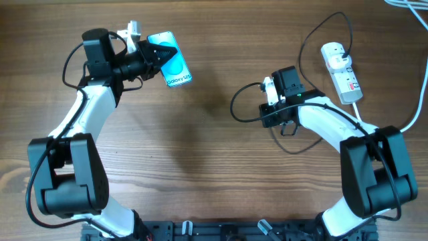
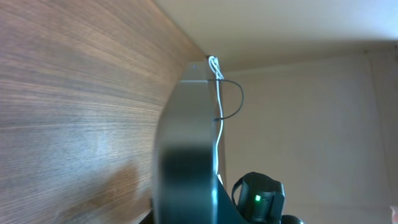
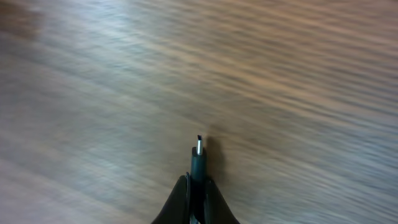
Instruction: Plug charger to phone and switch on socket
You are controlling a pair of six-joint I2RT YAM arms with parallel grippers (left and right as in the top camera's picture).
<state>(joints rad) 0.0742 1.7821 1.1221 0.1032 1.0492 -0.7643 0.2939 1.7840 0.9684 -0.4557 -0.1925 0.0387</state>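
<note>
The phone has a turquoise face, a white border and dark text at its near end. My left gripper is shut on its far end and holds it tilted at the far left. In the left wrist view the phone shows edge-on as a dark slab; the jaws are hidden. My right gripper is shut on the charger's connector, whose metal tip sticks out past the fingers above the wood. The thin black charger cable loops beside it. The white socket strip lies at the far right.
A white plug head sits in the strip's far end. A thick white cord runs along the right table edge. The black cable arcs up near the far edge. Bare wood lies between the two arms.
</note>
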